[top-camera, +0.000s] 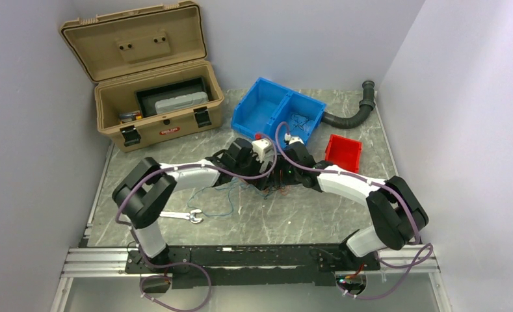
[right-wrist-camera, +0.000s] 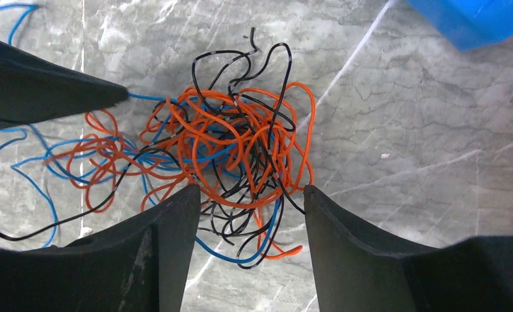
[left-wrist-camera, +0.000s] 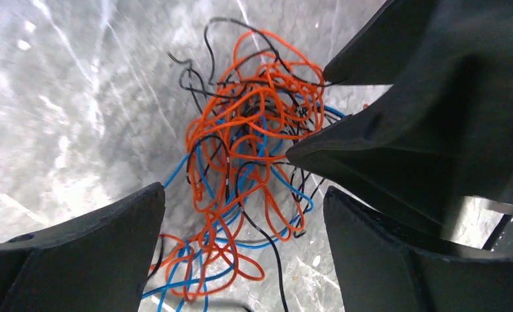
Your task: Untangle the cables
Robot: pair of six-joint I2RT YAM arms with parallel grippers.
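The cables are lying as one knotted tangle of orange, blue and black wires on the marbled grey surface, roughly at its middle and just in front of the blue bin. Both arms are reaching in from either side, and their claws are meeting over the tangle.

The left claw is standing released. Its fingers are spreading wide, and a tail of orange and blue loops is running through the gap without being pinched. The right claw is also standing released, its two fingers straddling the lower edge of the knot, with black and blue loops lying loose between them.

In the left wrist view, the right claw's dark fingertips are pointing into the right side of the tangle; whether they are touching the wires I cannot tell. In the right wrist view, one left fingertip is pointing at a blue strand at the knot's left edge. Several blue strands are trailing from the knot across the surface toward the left arm.

An open tan case is sitting at the far left, and a small red bin is sitting beside the blue one. A black corrugated hose is curving in at the far right, and a metal hand tool is lying near the left arm.
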